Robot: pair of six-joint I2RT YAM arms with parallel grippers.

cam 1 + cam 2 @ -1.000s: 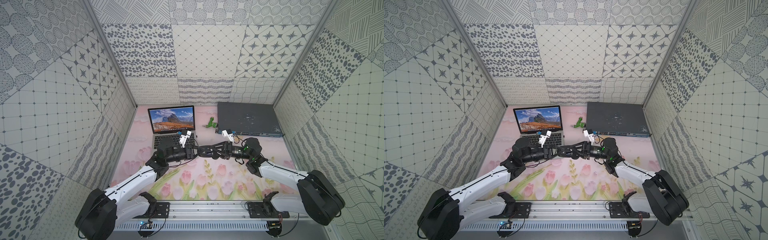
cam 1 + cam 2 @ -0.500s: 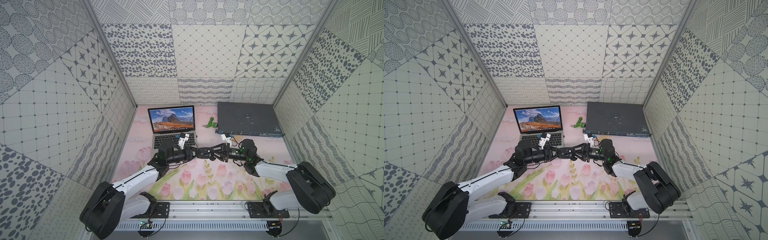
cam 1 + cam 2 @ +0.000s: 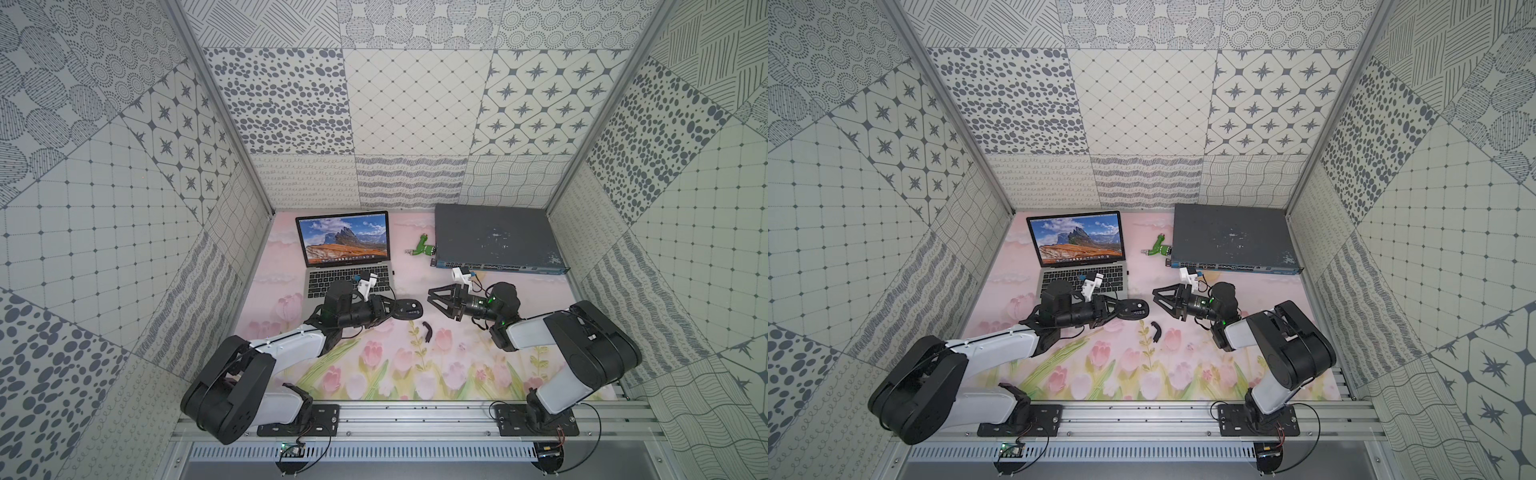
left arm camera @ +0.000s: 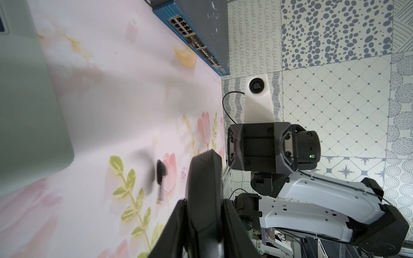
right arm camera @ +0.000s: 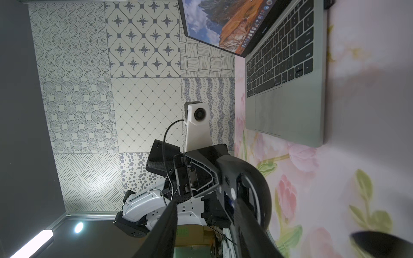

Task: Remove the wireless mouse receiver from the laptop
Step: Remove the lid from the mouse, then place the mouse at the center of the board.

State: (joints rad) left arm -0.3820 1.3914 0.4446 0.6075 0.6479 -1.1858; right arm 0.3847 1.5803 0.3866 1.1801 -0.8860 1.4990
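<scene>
**Top views.** The laptop (image 3: 343, 241) stands open at 11 o'clock on the mat (image 3: 374, 365). The switch (image 3: 494, 237) is at 1 o'clock, with a green gadget (image 3: 424, 248) just beside its near corner. The receiver (image 3: 392, 273) sits plugged into the laptop's 3 o'clock edge, level with the keys, and neither arm touches it. The left gripper (image 3: 395, 309) hovers just off the laptop's 5 o'clock corner. It is clamped on the mouse (image 3: 411, 309), which sticks out toward 3 o'clock. The right gripper (image 3: 433, 295) faces it from 3 o'clock, apart from the mouse and holding nothing. A small curved black piece (image 3: 427, 331) lies loose on the mat, at 6 o'clock from the gap between the grippers.

**Left wrist view.** The mouse shows edge-on, gripped between the two blurred left fingers. Beyond it are the right gripper's body head-on, the black piece (image 4: 160, 174) (blurred), the laptop's corner (image 4: 29, 116) and the switch (image 4: 196, 38).

**Right wrist view.** The right fingers (image 5: 162, 232) stand partly spread, with the gap between them empty. Past them the left gripper pinches the mouse (image 5: 257, 178), underside turned this way. The receiver (image 5: 328, 4) shows as a black stub seated in the laptop's (image 5: 290, 111) side edge.
</scene>
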